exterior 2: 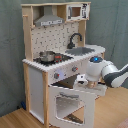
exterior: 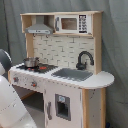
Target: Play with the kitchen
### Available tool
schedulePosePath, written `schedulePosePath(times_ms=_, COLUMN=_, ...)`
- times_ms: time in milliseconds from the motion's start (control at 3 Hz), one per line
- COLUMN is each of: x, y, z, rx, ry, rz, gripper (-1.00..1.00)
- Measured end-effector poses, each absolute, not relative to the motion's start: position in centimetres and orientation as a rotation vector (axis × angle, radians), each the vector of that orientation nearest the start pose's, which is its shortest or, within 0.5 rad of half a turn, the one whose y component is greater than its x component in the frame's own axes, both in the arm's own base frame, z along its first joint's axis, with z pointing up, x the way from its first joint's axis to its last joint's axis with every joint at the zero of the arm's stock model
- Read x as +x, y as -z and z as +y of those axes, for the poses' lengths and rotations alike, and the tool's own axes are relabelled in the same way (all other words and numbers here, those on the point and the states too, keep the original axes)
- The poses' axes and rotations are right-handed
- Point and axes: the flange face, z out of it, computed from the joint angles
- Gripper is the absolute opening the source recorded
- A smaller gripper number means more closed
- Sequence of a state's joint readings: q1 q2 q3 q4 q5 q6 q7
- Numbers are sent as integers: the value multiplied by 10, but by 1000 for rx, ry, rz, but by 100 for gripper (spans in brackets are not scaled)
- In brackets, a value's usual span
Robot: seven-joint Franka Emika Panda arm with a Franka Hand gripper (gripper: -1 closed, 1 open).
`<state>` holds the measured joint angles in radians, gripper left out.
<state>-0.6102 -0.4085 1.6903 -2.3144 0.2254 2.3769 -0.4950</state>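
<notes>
One arm: the white arm [exterior 2: 112,74] comes in from the second exterior view's right edge, bent toward the front of the kitchen; in the first exterior view only a white part of it [exterior: 11,105] shows at the lower left corner.
Gripper: the gripper [exterior 2: 81,81] points at the oven door [exterior 2: 70,101], near its upper edge.
Fingers: I cannot tell if they are open or closed.
Oven door: it has a window and is tilted open, outward from the front.
Kitchen: the kitchen [exterior: 89,107] stands on a wooden floor [exterior 2: 107,112] before a grey curtain [exterior 2: 11,55].
Knobs: the knobs [exterior 2: 74,69] sit on the front edge under the stovetop.
Countertop: the small pot [exterior 2: 47,56] is on the stovetop; the grey sink [exterior: 73,74] and black faucet [exterior: 84,59] are at the other end.
Top: the hood [exterior: 39,28] and microwave [exterior: 73,23] are side by side.
</notes>
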Motion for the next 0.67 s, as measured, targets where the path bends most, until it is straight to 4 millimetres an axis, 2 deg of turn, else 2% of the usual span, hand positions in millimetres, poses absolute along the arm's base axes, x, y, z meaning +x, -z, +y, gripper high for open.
schedulePosePath(times_ms=667, x=213, y=-324, z=472, rx=-2662, ry=269, rz=-2005, gripper=-100)
